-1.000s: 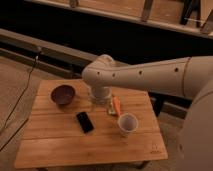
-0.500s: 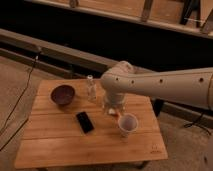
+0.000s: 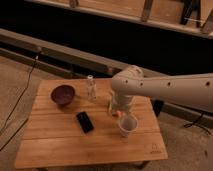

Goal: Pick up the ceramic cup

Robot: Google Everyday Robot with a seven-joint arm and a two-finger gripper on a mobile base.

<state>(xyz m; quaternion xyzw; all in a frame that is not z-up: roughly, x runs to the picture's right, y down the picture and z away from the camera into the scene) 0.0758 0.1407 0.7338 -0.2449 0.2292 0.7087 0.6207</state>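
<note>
The ceramic cup [image 3: 127,125] is small and white with a pinkish inside. It stands upright on the right part of the wooden table [image 3: 60,145]. My white arm reaches in from the right, and its wrist hangs just above and behind the cup. The gripper [image 3: 119,111] points down at the table right behind the cup's far rim, mostly hidden by the wrist. An orange thing [image 3: 119,114] peeks out beneath it.
A dark maroon bowl [image 3: 63,94] sits at the table's back left. A slim clear bottle [image 3: 91,88] stands at the back middle. A black phone [image 3: 84,121] lies flat left of the cup. A cable [image 3: 20,95] runs over the floor at left.
The arm has swung to the right and drawn back across the table, uncovering the bottle. The wrist now hangs by the cup. The cup, bowl and phone have not moved.
</note>
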